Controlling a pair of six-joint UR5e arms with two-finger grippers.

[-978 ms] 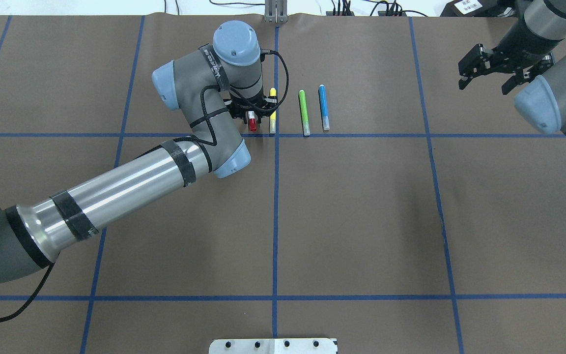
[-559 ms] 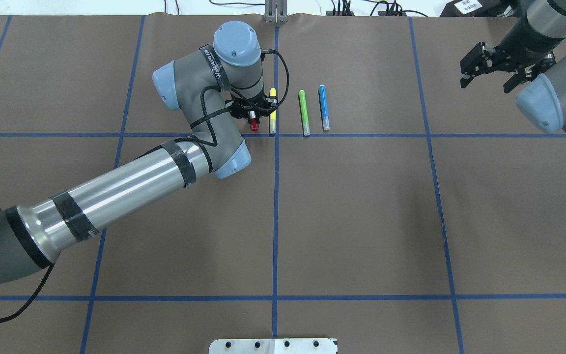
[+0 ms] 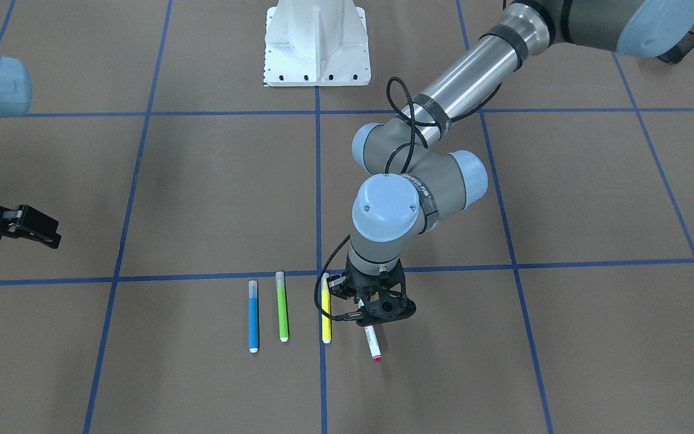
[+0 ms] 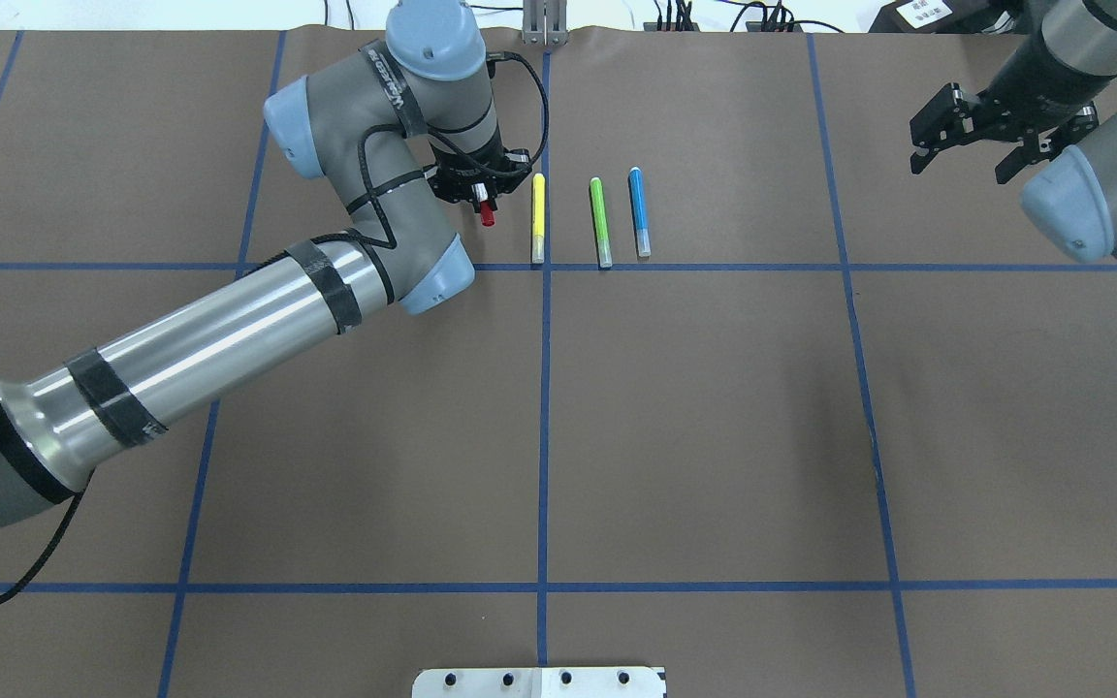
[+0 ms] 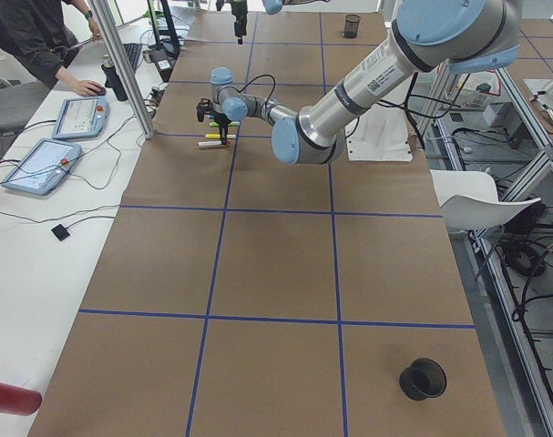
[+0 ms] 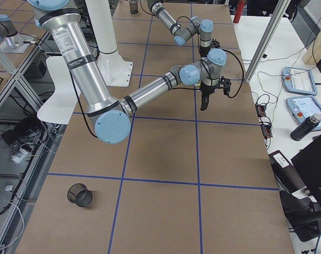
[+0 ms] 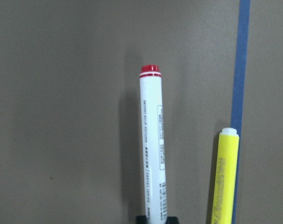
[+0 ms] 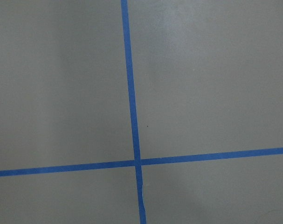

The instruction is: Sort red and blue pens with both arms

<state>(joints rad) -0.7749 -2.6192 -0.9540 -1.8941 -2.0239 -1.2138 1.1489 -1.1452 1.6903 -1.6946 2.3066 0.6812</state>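
Observation:
My left gripper (image 4: pixel 482 197) is shut on the red pen (image 4: pixel 488 216), a white barrel with a red cap and red end (image 7: pixel 151 140). It holds the pen above the brown paper, just left of the yellow marker (image 4: pixel 538 218). From the front, the red pen (image 3: pixel 373 346) (image 3: pixel 368 326) slants down out of the left gripper. The blue pen (image 4: pixel 638 211) lies flat on the table, third in the row (image 3: pixel 253 316). My right gripper (image 4: pixel 960 169) hovers open and empty at the far right (image 3: pixel 21 228), well away from the pens.
A lime-green marker (image 4: pixel 600 221) lies between the yellow marker and the blue pen. Black mesh cups (image 5: pixel 423 378) (image 6: pixel 80 194) stand near the table's ends. The white robot base (image 3: pixel 317 42) sits at the near edge. A person and tablets (image 5: pixel 39 164) are beside the table.
The left arm has lifted a little with the red pen, leaving the yellow marker fully in view. The right gripper has hardly moved.

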